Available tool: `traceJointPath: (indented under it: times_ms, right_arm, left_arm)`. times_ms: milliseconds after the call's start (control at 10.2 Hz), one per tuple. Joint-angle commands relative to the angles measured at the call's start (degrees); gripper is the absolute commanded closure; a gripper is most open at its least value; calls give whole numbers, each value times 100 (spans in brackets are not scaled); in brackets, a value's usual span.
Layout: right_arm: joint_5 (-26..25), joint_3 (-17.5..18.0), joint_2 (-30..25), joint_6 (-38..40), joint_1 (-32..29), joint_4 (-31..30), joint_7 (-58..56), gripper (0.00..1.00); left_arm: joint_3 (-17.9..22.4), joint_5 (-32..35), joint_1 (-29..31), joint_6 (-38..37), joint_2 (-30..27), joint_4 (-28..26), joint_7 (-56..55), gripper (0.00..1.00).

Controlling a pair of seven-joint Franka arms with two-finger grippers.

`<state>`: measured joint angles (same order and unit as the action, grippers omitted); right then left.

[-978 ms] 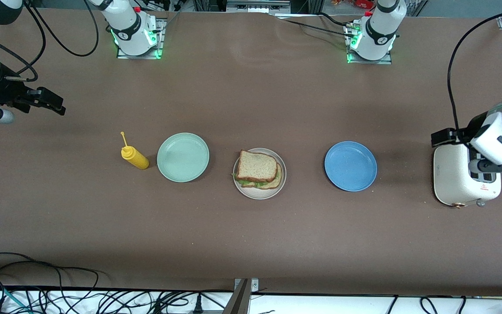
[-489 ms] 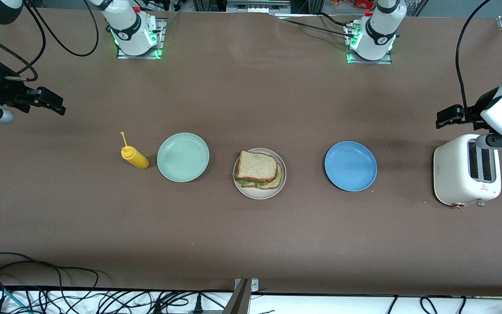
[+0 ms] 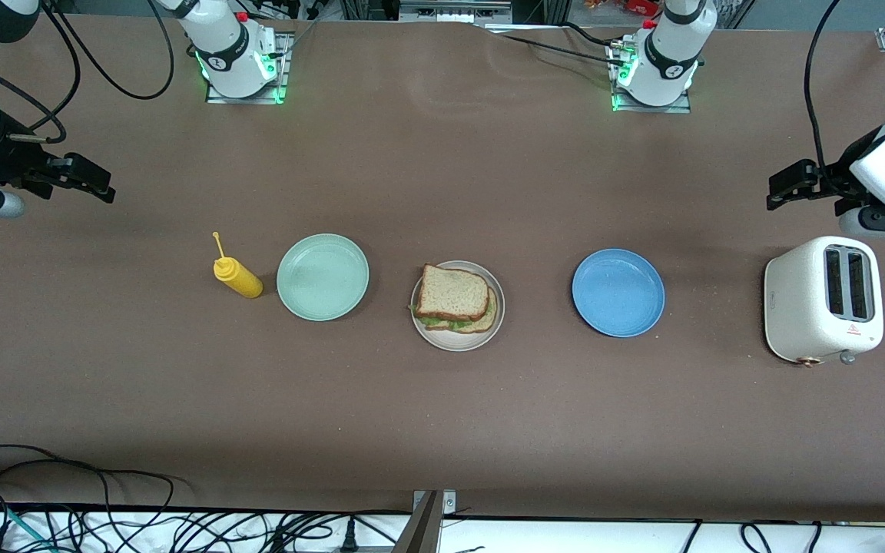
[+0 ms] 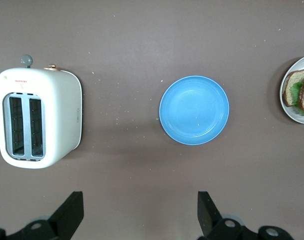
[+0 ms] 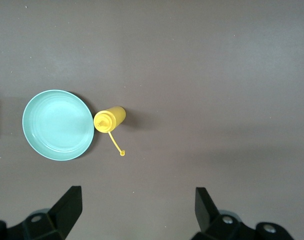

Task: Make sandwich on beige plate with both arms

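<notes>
Above table ends, left tool [image 3: 784, 187], right tool [image 3: 93, 180], spread wide

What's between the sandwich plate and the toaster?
Only the blue plate, empty, between the beige plate and the toaster; front view shows it.

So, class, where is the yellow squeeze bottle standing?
In the front view, the yellow squeeze bottle stands beside the mint green plate, toward the right arm's end of the table.

High front overview; both wrist views straight down over table [image 3: 442, 430].
</notes>
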<state>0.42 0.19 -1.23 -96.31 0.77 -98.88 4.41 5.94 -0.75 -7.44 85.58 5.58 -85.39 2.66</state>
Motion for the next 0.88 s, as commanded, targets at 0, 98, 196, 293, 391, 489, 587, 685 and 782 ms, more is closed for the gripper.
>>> traceJointPath:
  times_ms: [0,98,196,293,391,489,587,685,782]
  right_arm:
    - [64,16,-1,42,-25,88,-28,0]
    - [55,24,8,33,-25,114,-28,0]
    - [55,16,34,42,-25,141,-37,0]
    - [64,16,69,76,-25,202,-37,0]
    - [64,16,70,77,-25,202,-37,0]
    - [64,24,70,77,-25,202,-37,0]
    - [64,24,70,86,-25,202,-37,0]
    - [64,24,78,77,-25,202,-37,0]
    - [81,24,70,86,-25,202,-37,0]
  left_arm:
    - [-102,127,111,46,-259,-188,120,0]
    - [-111,119,111,38,-285,-223,103,0]
    - [-111,119,111,46,-355,-319,103,0]
    - [-111,110,111,46,-356,-311,103,0]
    - [-111,101,111,46,-347,-311,103,0]
    - [-111,101,103,38,-330,-285,146,0]
    - [-111,101,103,37,-321,-276,155,0]
    - [-111,101,103,46,-303,-267,164,0]
    - [-102,101,103,46,-294,-259,164,0]
